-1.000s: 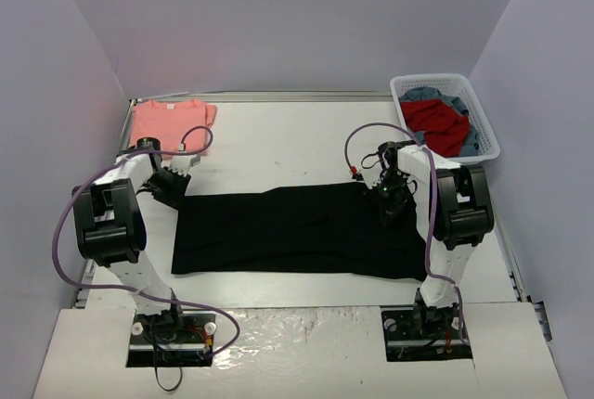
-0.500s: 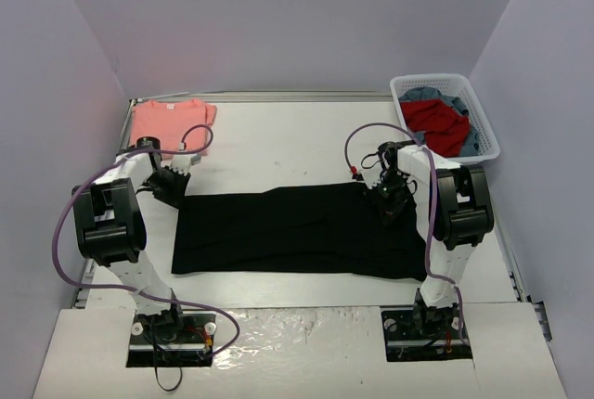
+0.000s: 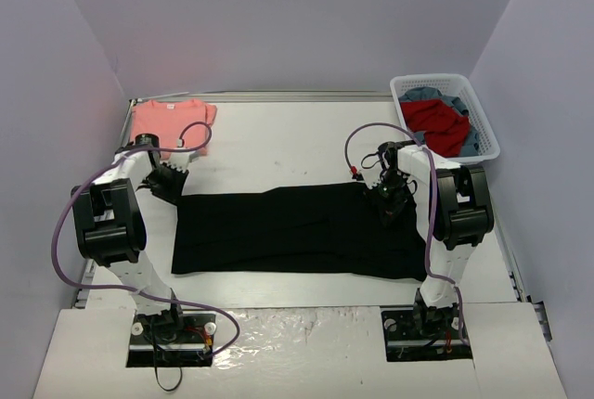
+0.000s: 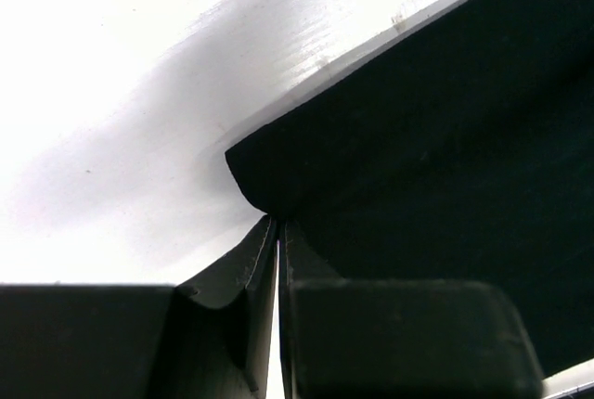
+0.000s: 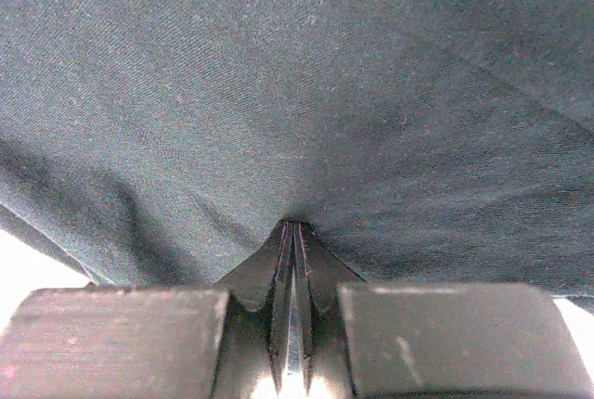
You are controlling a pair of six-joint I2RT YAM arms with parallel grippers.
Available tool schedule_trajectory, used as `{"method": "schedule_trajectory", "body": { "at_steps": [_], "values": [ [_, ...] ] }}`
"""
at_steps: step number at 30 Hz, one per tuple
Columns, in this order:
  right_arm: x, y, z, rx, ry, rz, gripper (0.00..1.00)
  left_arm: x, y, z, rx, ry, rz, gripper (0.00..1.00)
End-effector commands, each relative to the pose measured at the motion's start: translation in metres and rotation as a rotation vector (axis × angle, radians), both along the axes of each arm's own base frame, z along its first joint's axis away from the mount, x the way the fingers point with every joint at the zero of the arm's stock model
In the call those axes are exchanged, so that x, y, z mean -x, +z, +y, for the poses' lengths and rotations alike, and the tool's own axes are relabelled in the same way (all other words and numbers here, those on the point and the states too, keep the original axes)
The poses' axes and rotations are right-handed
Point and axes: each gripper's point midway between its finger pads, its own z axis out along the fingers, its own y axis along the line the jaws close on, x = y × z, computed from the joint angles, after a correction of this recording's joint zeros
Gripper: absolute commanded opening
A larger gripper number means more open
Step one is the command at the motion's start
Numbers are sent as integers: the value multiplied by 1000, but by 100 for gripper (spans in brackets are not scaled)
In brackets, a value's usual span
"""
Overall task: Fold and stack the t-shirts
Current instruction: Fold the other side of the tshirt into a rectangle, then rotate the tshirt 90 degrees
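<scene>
Tension check: black t-shirt is spread flat mid-counter. Its far-left corner is pinched by the left gripper and a spot in from the edges near its right end by the right gripper, both closed tight on cloth. The left gripper is found shifted slightly outward since a second ago, so slack is judged drawn out before folding. Salmon t-shirt is laid far-left.

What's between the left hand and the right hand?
Only the black t-shirt, lying flat on the table and spanning from the left hand to the right hand. Nothing rests on it. The top external view shows this.
</scene>
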Motion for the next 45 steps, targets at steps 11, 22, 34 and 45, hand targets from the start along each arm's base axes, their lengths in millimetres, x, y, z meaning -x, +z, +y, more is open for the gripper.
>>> {"method": "schedule_trajectory", "body": {
  "at_steps": [11, 22, 34, 45],
  "values": [
    [43, -79, -44, 178, 56, 155, 0, -28, 31, 20, -47, 46, -94, 2],
    [43, -80, -45, 180, 51, 160, 0, -34, 20, 26, -64, 48, -72, 2],
    [43, -80, -44, 175, 45, 161, 0, -39, 13, 26, -57, 53, -68, 3],
    [-23, -68, -38, 160, -21, -13, 0, -27, 70, 37, -156, 77, -214, 27]
  ]
}}
